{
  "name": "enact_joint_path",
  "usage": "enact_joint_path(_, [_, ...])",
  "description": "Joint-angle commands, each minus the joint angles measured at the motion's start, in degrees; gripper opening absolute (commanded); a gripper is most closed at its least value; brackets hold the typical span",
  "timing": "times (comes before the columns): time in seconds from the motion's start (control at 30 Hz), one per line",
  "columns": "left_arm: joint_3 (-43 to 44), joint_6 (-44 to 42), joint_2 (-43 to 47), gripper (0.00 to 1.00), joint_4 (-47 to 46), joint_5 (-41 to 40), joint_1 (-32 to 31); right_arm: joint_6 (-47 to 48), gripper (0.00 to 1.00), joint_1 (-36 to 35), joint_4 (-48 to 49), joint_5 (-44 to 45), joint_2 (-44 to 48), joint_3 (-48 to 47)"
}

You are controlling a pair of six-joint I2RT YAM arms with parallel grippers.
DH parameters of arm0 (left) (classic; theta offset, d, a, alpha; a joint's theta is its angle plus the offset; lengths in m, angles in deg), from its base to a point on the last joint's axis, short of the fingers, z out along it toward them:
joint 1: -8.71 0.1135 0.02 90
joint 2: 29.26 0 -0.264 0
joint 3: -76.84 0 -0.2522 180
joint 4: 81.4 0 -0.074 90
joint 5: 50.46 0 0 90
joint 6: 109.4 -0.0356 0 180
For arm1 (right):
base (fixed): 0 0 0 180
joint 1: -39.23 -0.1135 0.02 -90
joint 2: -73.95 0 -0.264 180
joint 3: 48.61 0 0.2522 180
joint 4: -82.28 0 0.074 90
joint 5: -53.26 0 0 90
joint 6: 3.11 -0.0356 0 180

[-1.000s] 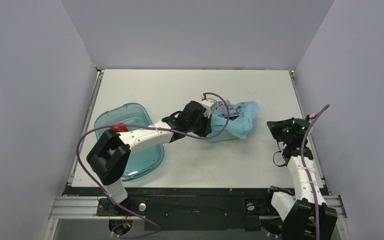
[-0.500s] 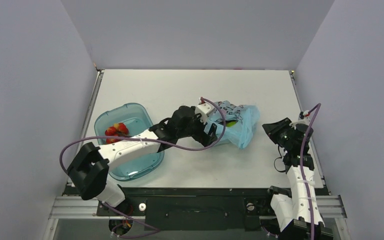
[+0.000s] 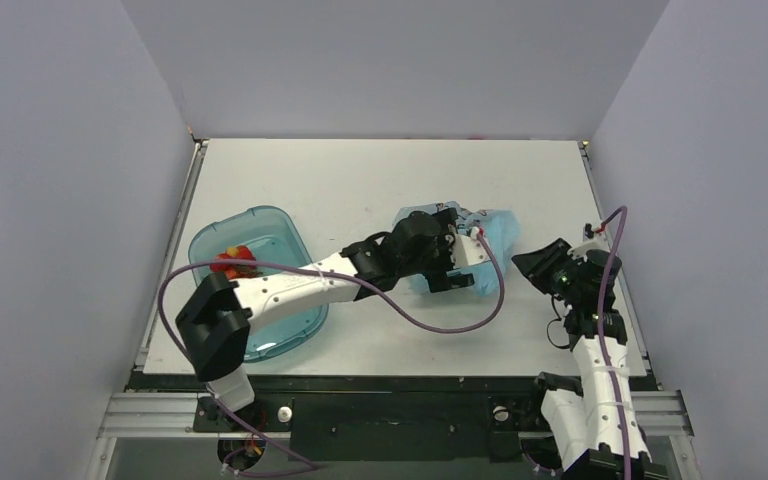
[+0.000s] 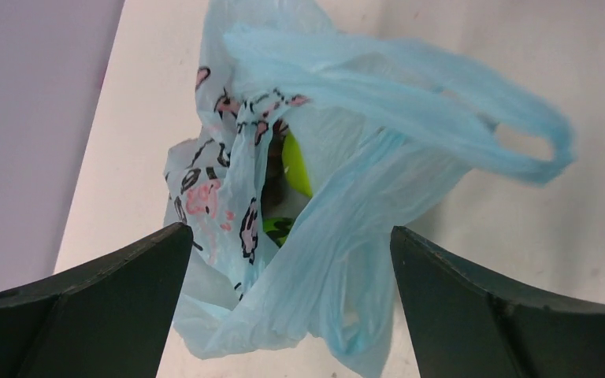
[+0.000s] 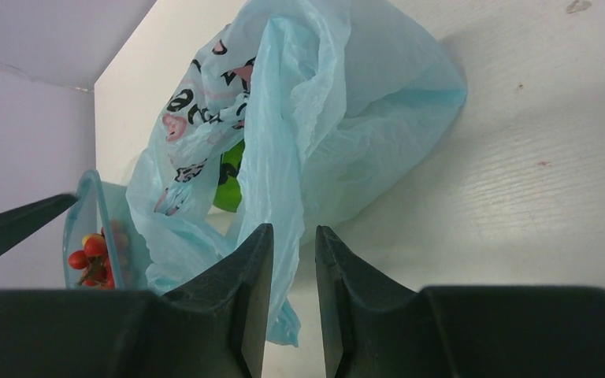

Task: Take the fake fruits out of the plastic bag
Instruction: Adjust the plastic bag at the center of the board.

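Note:
The plastic bag (image 3: 488,232) lies crumpled right of the table's middle, light blue with dark and pink prints. My left gripper (image 3: 455,268) hangs over its near side, open wide. In the left wrist view the bag (image 4: 362,134) and one handle loop sit between the spread fingers of that gripper (image 4: 290,232), untouched. Through the bag's mouth show a plain green apple (image 4: 298,165) and a striped green ball (image 4: 280,228). My right gripper (image 3: 530,262) stands just right of the bag, its jaws slightly open (image 5: 293,230) with nothing pinched. A red berry cluster (image 3: 232,262) lies in the tray.
The rigid teal tray (image 3: 280,330) sits at the left near edge of the table, partly under my left arm; its rim (image 5: 79,213) shows in the right wrist view. A purple cable (image 3: 440,325) loops over the table in front of the bag.
My left gripper went from shut to wide open and swung right over the bag. The right arm moved left toward the bag and its jaws parted a little.

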Motion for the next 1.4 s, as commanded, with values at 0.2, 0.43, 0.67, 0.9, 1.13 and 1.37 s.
enact_joint_path(0.2, [8.81,-9.54,-12.49,0.97,7.07,-2.77,0.09,0.76,0.24,-2.24,-1.9,-1.32,3.97,-0.99])
enact_joint_path(0.43, [11.87,-2.53,-15.21,0.52,7.21,-2.4,0.31,-2.75,0.38,-4.43,-2.02,-1.3,3.37,0.07])
enact_joint_path(0.67, [-1.13,5.55,-6.15,0.29,-7.87,-2.07,0.31,-9.73,0.66,-9.36,3.79,-0.07,4.15,3.79])
enact_joint_path(0.9, [-9.89,13.48,-0.39,0.23,-16.0,-1.93,0.31,-14.15,0.64,-14.42,13.21,2.5,-4.74,3.17])
enact_joint_path(1.13, [-14.62,24.34,3.18,0.0,-24.62,-10.23,0.73,-20.41,0.0,-16.26,21.02,2.31,-13.3,-1.47])
enact_joint_path(1.37, [-13.03,56.1,5.6,0.0,-26.22,-7.43,18.42,-11.28,0.0,-6.28,12.4,4.83,-20.04,-18.94])
